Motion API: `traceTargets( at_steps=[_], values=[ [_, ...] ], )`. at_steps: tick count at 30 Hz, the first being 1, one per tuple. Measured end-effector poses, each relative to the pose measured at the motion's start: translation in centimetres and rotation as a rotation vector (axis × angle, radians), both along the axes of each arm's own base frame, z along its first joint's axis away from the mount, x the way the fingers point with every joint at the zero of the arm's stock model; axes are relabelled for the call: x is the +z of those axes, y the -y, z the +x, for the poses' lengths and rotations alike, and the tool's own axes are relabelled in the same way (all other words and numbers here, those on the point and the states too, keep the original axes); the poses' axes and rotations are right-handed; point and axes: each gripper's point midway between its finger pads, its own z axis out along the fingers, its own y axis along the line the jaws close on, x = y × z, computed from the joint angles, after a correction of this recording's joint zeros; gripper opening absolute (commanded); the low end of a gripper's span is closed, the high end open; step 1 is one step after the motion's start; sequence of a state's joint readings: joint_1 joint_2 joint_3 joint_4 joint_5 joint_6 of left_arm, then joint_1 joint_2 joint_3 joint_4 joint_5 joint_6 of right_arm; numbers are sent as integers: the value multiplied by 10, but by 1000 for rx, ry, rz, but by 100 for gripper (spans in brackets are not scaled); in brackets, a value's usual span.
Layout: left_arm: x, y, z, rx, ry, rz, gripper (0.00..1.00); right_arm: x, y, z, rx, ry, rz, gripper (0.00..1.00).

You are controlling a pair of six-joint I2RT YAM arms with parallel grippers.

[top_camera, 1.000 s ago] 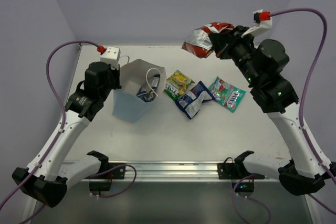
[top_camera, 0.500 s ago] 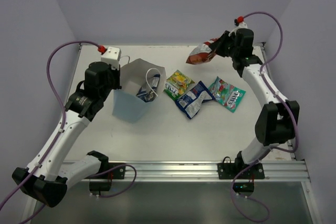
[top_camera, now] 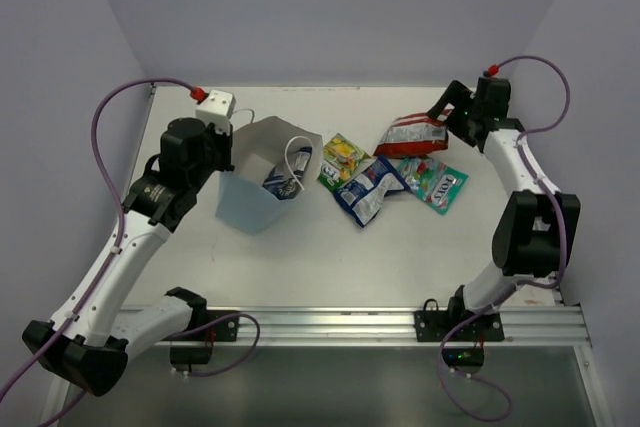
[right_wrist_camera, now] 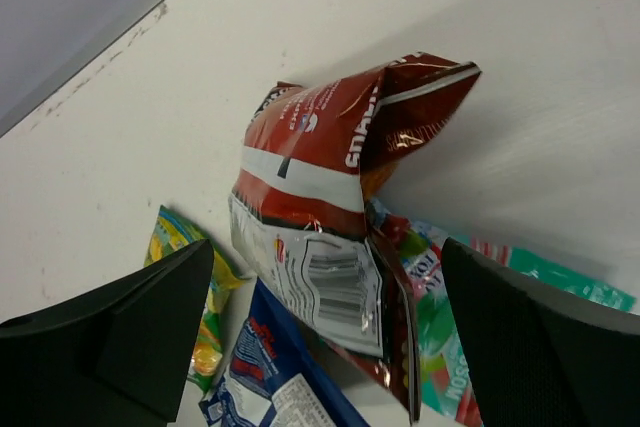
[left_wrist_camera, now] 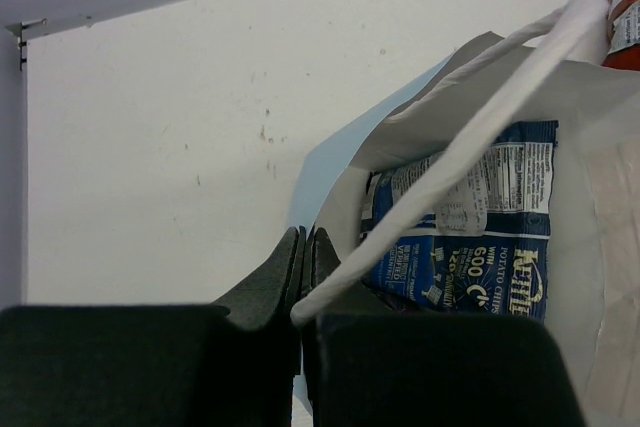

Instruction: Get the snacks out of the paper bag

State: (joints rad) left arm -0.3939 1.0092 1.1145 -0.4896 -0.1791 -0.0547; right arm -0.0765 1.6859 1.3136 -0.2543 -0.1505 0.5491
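Paper bag [top_camera: 250, 202], centre-left, has its wall pinched by the left fingers [left_wrist_camera: 275, 277]; right fingers [right_wrist_camera: 140, 327] gape over the red-white packet [right_wrist_camera: 320, 187] lying on the bench [top_camera: 330, 247]. Next, probably reaching inside for 1 blue-white packet [left_wrist_camera: 470, 247].

Showing only a strip of one blue-white packet [top_camera: 281, 178] inside the paper bag [top_camera: 245, 205] from above, keeping the bag's depths out of sight; crossing that packet's print with a white loop handle [left_wrist_camera: 470, 117] in the left wrist view, and clipping the left gripper [left_wrist_camera: 307, 245] at the bottom edge; hiding part of the teal-green packet [top_camera: 442, 185] under the red-white packet [right_wrist_camera: 310, 177]; running the other blue-white packet [right_wrist_camera: 268, 382] off the right wrist view's bottom edge; tucking one end of the yellow-green packet [right_wrist_camera: 185, 247] behind a dark finger [right_wrist_camera: 110, 337] of the right gripper [right_wrist_camera: 328, 247].
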Motion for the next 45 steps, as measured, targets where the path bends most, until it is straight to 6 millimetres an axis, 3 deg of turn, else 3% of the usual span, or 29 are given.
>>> traceTargets(
  at_steps=[3, 5, 8, 13, 16, 19, 22, 27, 30, 33, 35, 38, 43, 45],
  values=[
    [1, 2, 0, -15, 3, 2, 0, 31, 0, -19, -27, 3, -70, 99],
    [1, 2, 0, -20, 4, 8, 0, 63, -14, -32, -4, 53, -103, 99],
    [1, 2, 0, -23, 5, 14, 0, 124, -68, -61, 121, 187, -128, 99],
    [1, 1, 1, -35, 14, 42, 0, 211, -193, -128, 475, 415, -51, 91],
    [2, 2, 2, -49, 22, 56, 0, 238, -242, -150, 627, 480, -8, 85],
    [4, 4, 2, -71, 30, 65, 0, 251, -285, -155, 741, 507, 14, 79],
    [6, 6, 2, -86, 40, 69, 0, 236, -326, -157, 840, 480, 15, 69],
    [9, 6, 3, -99, 58, 83, 0, 169, -376, -181, 993, 346, -29, 49],
    [10, 7, 4, -100, 63, 84, 0, 123, -385, -207, 1061, 256, -59, 40],
    [11, 7, 5, -103, 73, 92, 0, 76, -382, -235, 1109, 145, -92, 34],
    [9, 7, 6, -104, 74, 94, 0, 54, -375, -247, 1121, 88, -111, 33],
    [8, 6, 5, -105, 73, 98, 0, 41, -366, -256, 1121, 41, -132, 34],
    [9, 8, 2, -122, 82, 93, 0, 46, -356, -257, 1109, 49, -171, 51],
    [7, 8, 0, -129, 83, 91, 0, 52, -350, -251, 1075, 54, -209, 62]
  ],
)
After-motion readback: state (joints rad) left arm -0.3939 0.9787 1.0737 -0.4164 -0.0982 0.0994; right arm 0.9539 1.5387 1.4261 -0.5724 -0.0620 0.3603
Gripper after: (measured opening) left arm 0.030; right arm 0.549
